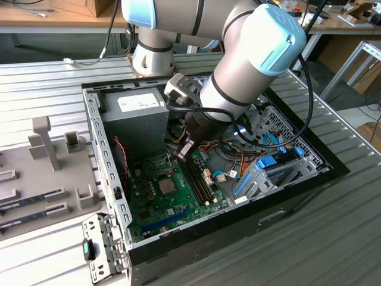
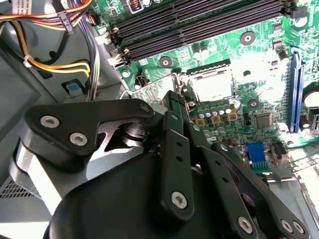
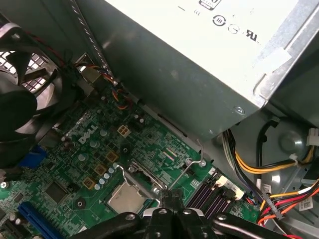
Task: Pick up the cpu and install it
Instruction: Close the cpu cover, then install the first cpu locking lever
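The cpu point(image 2: 212, 84) sits flat in its socket at centre of the green motherboard point(image 1: 152, 202), one chip, square, no long axis. The hand point(image 3: 172, 199) hovers just beside the socket's edge, fingertips pinched together, gripping nothing. Four memory slots point(image 2: 199, 22) lie beyond.

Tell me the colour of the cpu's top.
Shiny silver-grey; the cpu sits in the motherboard socket, clearest in the first wrist view.
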Motion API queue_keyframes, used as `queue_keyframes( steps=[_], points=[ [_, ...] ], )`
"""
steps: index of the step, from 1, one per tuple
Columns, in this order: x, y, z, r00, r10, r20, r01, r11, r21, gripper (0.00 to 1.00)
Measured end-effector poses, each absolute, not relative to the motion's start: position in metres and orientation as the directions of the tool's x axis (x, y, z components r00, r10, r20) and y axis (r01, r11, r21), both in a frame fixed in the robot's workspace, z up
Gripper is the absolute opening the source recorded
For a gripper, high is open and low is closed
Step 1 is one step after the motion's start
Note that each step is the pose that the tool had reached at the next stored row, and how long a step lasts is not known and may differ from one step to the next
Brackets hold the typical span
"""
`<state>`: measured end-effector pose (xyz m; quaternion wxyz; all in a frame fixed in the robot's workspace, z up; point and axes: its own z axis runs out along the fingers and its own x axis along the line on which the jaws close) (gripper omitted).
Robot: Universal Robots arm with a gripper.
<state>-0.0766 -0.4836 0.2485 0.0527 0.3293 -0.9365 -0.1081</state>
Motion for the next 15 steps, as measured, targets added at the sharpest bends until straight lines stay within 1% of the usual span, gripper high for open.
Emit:
queue_keyframes(
  steps=[6, 11, 15],
  points=[
    [-0.077, -0.484, 0.249, -0.778, -0.628, 0.031, -0.605, 0.761, 0.233, 0.11],
    [-0.066, -0.483, 0.246, -0.778, -0.628, 0.028, -0.605, 0.760, 0.239, 0.11],
    [-0.059, -0.468, 0.242, -0.778, -0.628, 0.029, -0.604, 0.760, 0.240, 0.11]
  ],
)
